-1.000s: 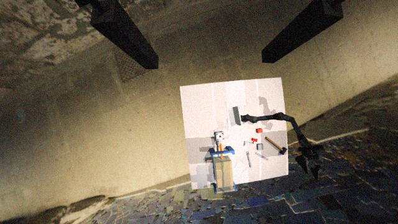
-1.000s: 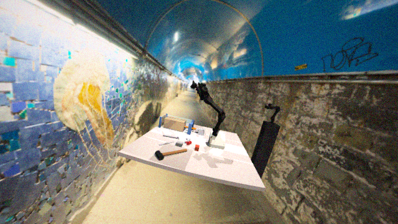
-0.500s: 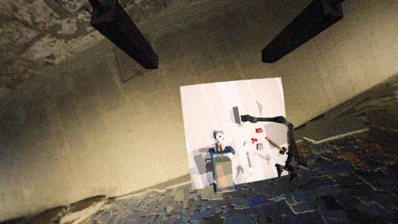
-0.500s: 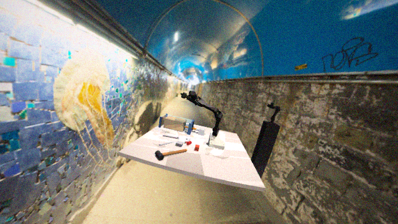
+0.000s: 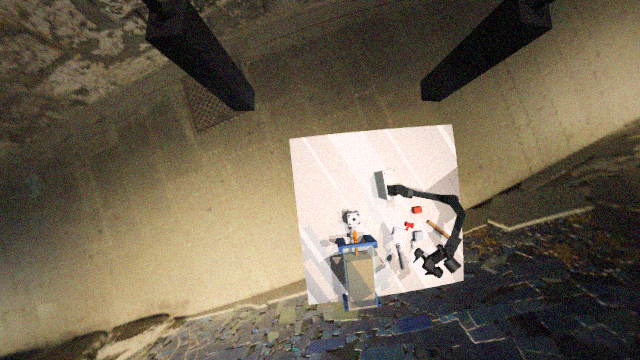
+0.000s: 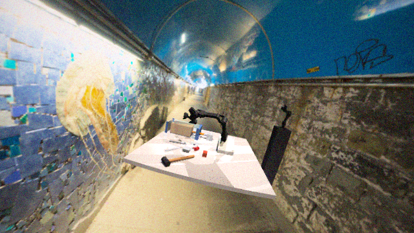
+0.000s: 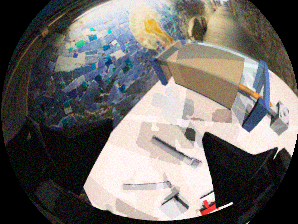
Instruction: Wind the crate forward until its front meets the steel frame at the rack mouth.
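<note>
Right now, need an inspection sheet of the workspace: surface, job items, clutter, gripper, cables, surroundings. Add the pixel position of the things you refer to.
Surface: pale square bench top [image 5: 330, 165] [image 6: 226, 175], shadows across it.
Job items: tan box-shaped crate [image 5: 361, 280] [image 6: 182, 129] [image 7: 205, 75] sits inside the clear-panelled cubby with blue frame [image 5: 358, 246] [image 7: 256, 114]; orange strap [image 5: 355, 236] [image 7: 249, 91] runs toward the grey block-shaped winch [image 5: 352, 219] [image 7: 281, 118]. No handle seen on the winch.
Clutter: black-headed hammer with wooden handle [image 6: 181, 158], red block [image 5: 417, 209] [image 6: 204, 153], grey metal tools.
Gripper: fingers open, nothing held.
Cables: nothing seen.
Surroundings: mosaic wall, stone wall.
</note>
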`<act>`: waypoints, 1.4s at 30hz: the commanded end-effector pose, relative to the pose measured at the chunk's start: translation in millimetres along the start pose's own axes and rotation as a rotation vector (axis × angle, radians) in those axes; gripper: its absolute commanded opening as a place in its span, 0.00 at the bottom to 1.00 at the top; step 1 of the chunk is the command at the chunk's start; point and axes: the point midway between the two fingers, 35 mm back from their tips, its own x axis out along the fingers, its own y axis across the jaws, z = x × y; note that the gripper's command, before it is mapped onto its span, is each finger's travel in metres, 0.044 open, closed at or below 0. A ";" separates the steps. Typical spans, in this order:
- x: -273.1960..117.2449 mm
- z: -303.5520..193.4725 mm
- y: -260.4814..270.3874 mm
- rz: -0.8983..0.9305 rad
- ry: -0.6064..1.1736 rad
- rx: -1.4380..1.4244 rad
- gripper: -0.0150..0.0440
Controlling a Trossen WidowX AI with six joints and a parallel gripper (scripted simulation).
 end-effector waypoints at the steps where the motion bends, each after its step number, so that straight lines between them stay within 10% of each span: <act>1: 23.6 -34.7 -39.3 -0.132 0.148 0.134 1.00; 14: 32.5 -165.0 -184.2 -0.801 0.521 0.742 1.00; 42: 55.9 -208.5 -216.8 -0.812 0.525 0.752 1.00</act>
